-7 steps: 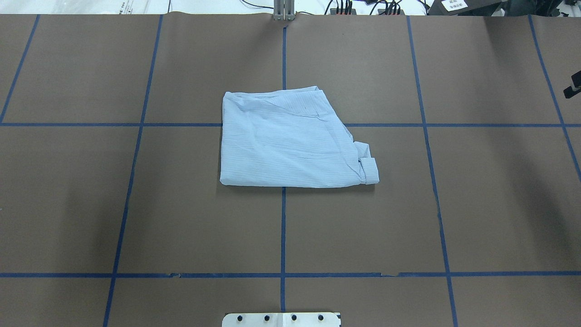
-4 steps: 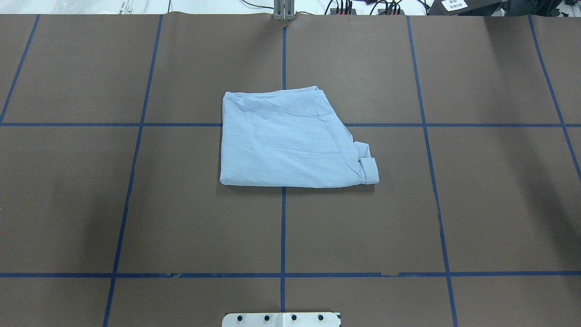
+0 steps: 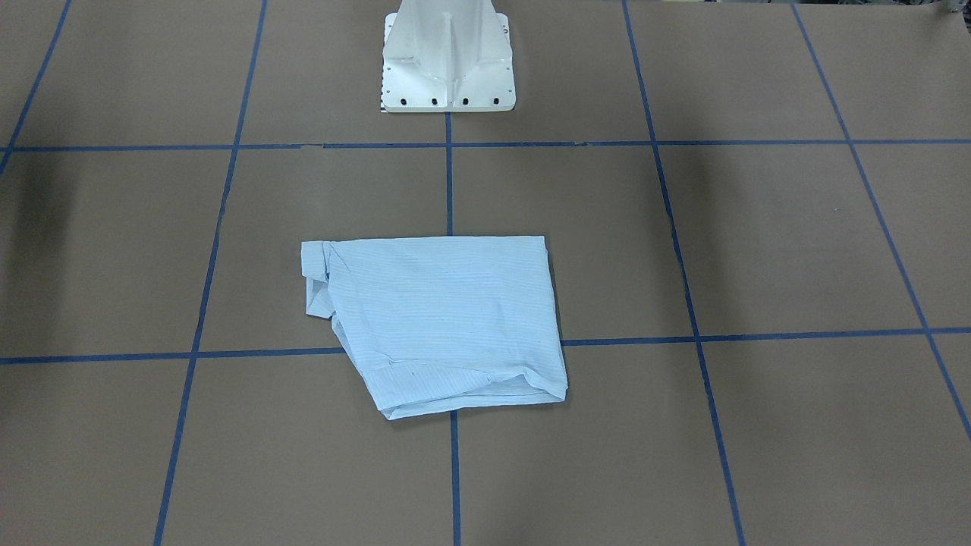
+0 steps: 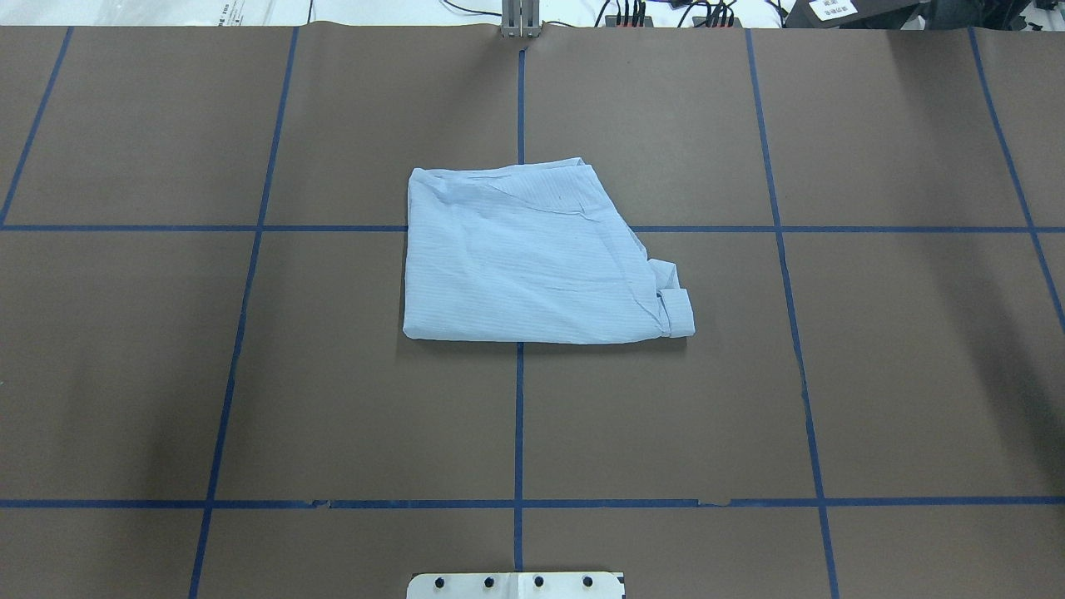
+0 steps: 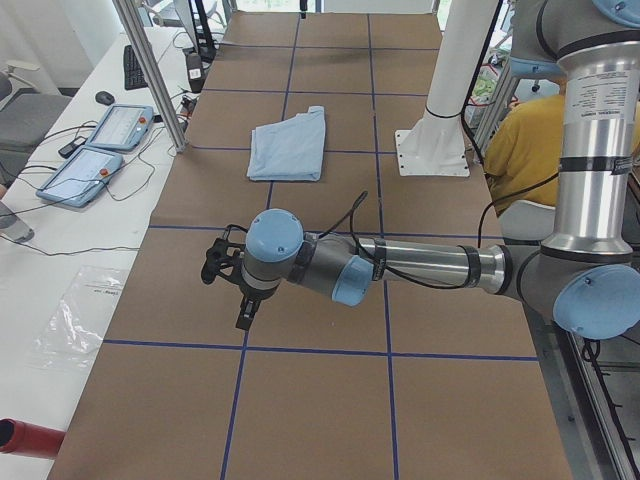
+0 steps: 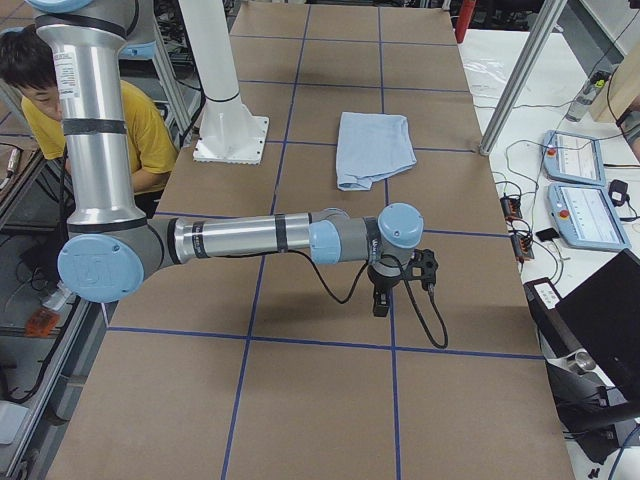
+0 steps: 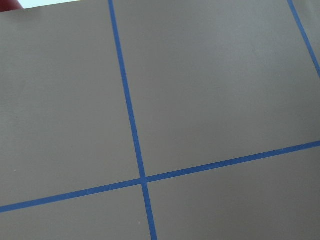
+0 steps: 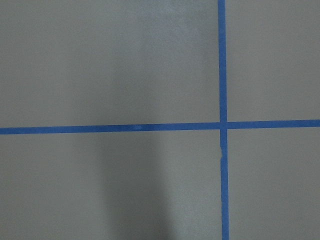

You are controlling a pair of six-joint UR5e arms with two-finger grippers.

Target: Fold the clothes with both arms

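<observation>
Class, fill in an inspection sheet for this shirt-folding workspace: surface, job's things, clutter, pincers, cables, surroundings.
Surface: brown paper-covered table with a blue tape grid.
Job's things: light blue striped shirt, folded compactly at the centre, one cuff poking out at a corner.
Clutter: nothing seen on the table.
Pincers: black left pincer and black right pincer hang over bare table, far from the shirt; open or shut cannot be told.
Cables: black cable looped along the left arm; another black cable hanging below the right wrist.
Surroundings: white pedestal base; person in a yellow top; control tablets on a white side bench.
</observation>
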